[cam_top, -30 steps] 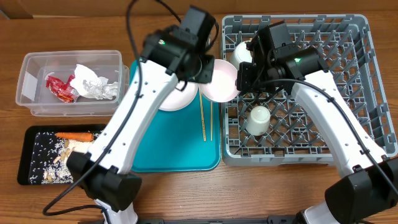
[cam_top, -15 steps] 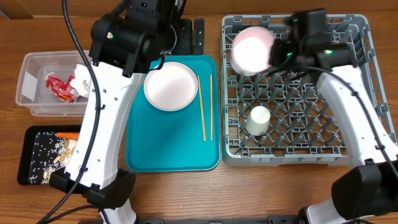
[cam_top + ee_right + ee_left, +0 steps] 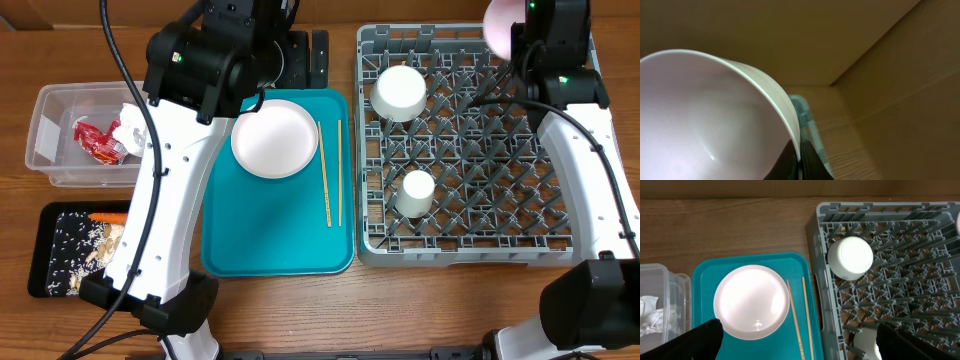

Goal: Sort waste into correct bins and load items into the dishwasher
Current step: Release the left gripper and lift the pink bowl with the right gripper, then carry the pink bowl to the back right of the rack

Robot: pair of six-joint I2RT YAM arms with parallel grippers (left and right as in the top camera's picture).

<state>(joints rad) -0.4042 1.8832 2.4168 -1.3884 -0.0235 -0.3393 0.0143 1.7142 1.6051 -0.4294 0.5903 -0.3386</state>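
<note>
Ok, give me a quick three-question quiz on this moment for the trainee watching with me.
1. Which two dishes are in the grey rack?
2. True or false: the right hand grips the pink plate at its rim.
3. Where do the chopsticks lie? A: in the grey rack. B: on the teal tray. C: in the clear tub.

Key
1. The white bowl and the small cup.
2. False.
3. B.
</note>
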